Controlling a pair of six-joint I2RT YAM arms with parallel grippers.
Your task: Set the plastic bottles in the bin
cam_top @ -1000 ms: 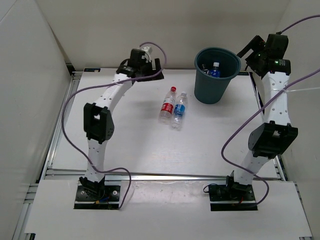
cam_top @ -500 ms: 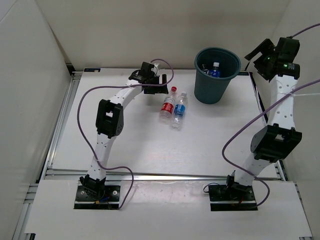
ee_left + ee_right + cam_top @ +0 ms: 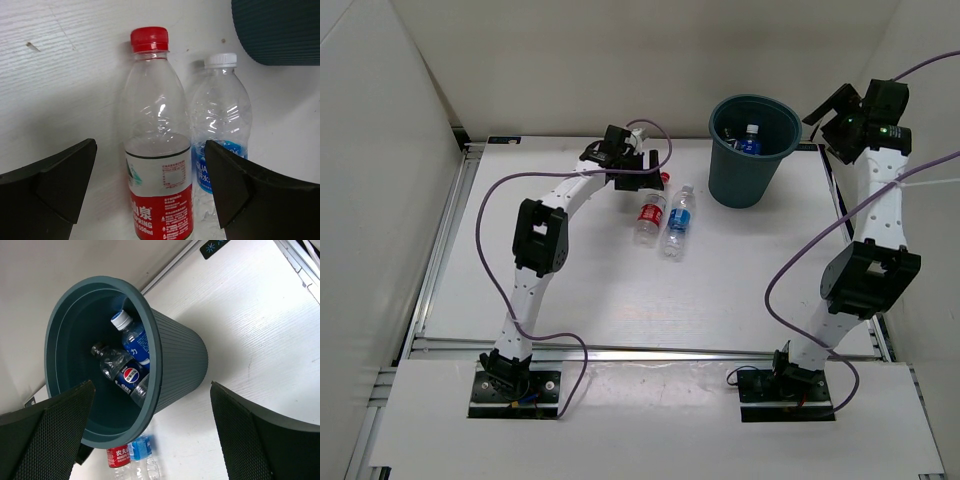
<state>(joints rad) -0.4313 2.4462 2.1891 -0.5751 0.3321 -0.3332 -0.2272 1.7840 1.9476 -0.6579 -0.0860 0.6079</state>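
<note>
1. Partly hidden, the red-labelled bottle (image 3: 648,214) lies on the white table (image 3: 570,290) with its cap end under the left gripper (image 3: 646,178) in the top view. In the left wrist view its lower end is cut off by the frame edge.
2. Just beside it, on the side nearer the bin (image 3: 748,170), lies a blue-labelled bottle (image 3: 677,222), also cut off at the bottom in the wrist view. Whether the two touch cannot be told.
3. Both are clear and crinkled, one with a red cap, the other with a pale one.
4. A second blue-labelled bottle (image 3: 135,342) with a pale cap lies inside the round teal bin, over a dark Pepsi bottle (image 3: 121,371) whose lower part the rim hides.
5. The left gripper's fingers are spread wide to either side of the red-labelled bottle on the table. Contact with either bottle cannot be made out.
6. The right gripper (image 3: 828,104) hangs spread and empty, high and to the right of the bin.
7. A second ago the left arm was back near the far edge of the table. It has since swung in over the red cap. The right arm has shifted slightly rightward, and the bottles lie about where they were.
</note>
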